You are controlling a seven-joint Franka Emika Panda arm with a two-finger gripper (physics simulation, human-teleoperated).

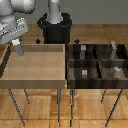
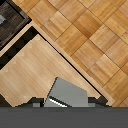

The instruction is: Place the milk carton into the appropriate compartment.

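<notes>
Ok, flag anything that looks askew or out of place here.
Only the milk carton stands out. It sits tilted between the jaws over the far corner of the light wooden tray, at the exterior view's left. Nothing looks spilled or damaged, and the grey blocks sit inside the dark divided tray.

A light wooden tray (image 1: 32, 67) with raised walls has a smooth, matt, pale tan floor showing faint grain. At its 3 o'clock sits a dark compartment tray (image 1: 97, 65) in a near-black wood finish with streaky grain, its dividers the same material. Small grey blocks (image 1: 84, 73) inside look plain and matt. The floor (image 2: 95, 35) is warm orange-brown parquet with a slight sheen. Thin legs (image 1: 60, 105) under the trays look like grey metal. The milk carton (image 2: 67, 94) is flat matt grey, like card. The arm's shell (image 1: 15, 10) looks smooth, glossy white plastic, its base (image 1: 55, 27) matt black.
</notes>
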